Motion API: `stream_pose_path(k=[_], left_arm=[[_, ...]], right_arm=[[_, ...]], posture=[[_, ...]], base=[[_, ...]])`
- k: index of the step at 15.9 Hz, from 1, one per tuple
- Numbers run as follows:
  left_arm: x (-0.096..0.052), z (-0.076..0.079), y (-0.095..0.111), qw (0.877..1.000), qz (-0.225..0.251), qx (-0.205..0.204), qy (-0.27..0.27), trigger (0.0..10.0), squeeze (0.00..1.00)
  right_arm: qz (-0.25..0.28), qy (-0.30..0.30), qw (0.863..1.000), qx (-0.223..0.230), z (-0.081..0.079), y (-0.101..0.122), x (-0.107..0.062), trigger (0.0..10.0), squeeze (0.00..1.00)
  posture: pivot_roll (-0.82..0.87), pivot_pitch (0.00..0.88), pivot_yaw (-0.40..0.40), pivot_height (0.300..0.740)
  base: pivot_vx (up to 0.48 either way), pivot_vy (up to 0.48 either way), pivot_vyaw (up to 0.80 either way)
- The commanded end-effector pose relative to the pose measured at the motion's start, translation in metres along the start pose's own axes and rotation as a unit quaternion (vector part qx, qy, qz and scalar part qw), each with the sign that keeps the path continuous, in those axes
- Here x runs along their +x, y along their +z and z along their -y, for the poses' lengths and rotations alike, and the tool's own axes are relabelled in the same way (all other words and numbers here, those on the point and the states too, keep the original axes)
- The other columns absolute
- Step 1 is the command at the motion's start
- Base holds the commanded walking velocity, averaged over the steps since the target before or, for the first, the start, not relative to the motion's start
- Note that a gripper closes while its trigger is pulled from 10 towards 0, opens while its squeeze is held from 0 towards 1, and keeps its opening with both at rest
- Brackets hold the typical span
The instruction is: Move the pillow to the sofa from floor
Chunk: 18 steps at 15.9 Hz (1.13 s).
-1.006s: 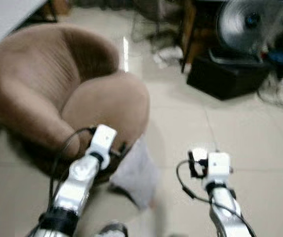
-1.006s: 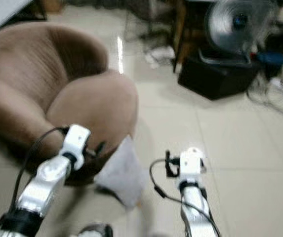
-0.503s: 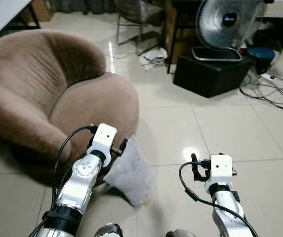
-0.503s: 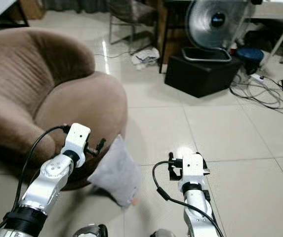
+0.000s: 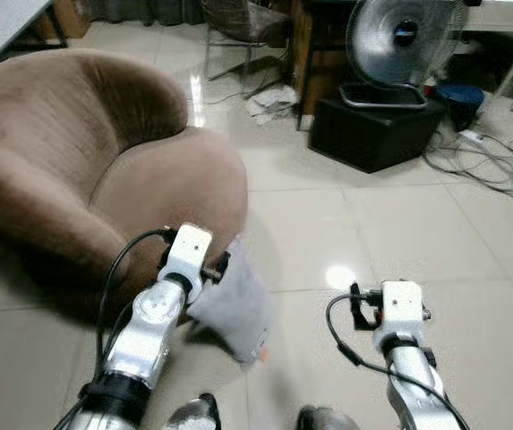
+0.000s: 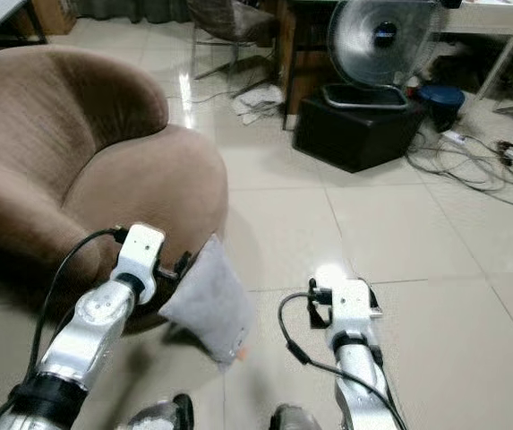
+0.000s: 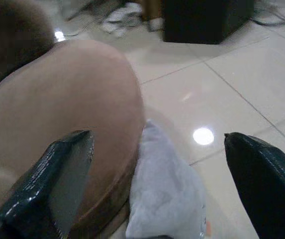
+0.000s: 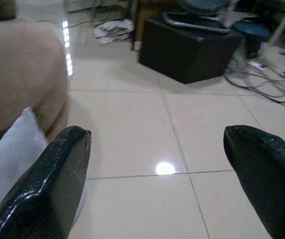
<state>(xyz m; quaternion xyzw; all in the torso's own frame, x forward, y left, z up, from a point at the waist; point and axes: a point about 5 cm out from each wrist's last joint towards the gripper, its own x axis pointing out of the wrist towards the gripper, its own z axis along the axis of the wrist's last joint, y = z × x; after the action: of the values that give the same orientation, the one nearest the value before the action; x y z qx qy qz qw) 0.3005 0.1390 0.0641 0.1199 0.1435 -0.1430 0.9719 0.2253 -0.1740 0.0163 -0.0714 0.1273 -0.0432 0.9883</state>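
On the tiled floor, the grey pillow stands propped on its edge, leaning against the near right side of the brown sofa. One lower corner of the pillow shows a small orange tag. In the left wrist view the pillow lies between the two spread fingers, with the sofa's rounded seat front just behind it and touching it.

The left gripper hangs close above the pillow with its fingers set wide apart, holding nothing; its silver arm reaches in from the near left, and a black cable loops beside the wrist. The right gripper is held out over bare tile to the right of the pillow, well apart from it, also spread wide and holding nothing; the pillow's edge appears at one side of its view.

Farther back on the right stands a black box with a round fan on top of it. Loose cables trail across the floor to the far right, and a crumpled white cloth lies on the tiles near dark furniture legs.
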Motion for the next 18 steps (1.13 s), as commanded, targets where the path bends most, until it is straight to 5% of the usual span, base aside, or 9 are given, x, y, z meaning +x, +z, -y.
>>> stream_pose_path(k=[1, 16, 17, 18], left_arm=[[-0.002, -0.003, -0.01, 1.0, -0.02, 0.001, 0.013, 10.0, 0.0], [0.001, -0.007, 0.0, 1.0, 0.01, -0.004, 0.012, 10.0, 0.0], [0.002, -0.008, 0.001, 1.0, 0.012, 0.016, 0.016, 10.0, 0.0], [0.004, -0.008, 0.003, 0.995, 0.009, 0.092, 0.032, 10.0, 0.0]], right_arm=[[0.008, 0.0, 1.0, 0.004, 0.0, 0.007, 0.003, 10.0, 0.0], [0.01, 0.006, 1.0, 0.001, -0.001, 0.009, 0.004, 10.0, 0.0], [0.011, 0.007, 1.0, 0.002, -0.002, 0.009, 0.004, 10.0, 0.0], [0.01, 0.007, 1.0, 0.001, -0.003, 0.009, 0.005, 10.0, 0.0]], posture=[[-0.04, 0.09, -0.01, 0.74], [-0.04, 0.079, -0.006, 0.74], [-0.03, 0.081, -0.005, 0.74], [-0.03, 0.082, -0.005, 0.74]], base=[[0.0, 0.0, 0.0], [0.0, 0.0, 0.0], [0.0, 0.0, 0.0], [0.0, 0.0, 0.0]])
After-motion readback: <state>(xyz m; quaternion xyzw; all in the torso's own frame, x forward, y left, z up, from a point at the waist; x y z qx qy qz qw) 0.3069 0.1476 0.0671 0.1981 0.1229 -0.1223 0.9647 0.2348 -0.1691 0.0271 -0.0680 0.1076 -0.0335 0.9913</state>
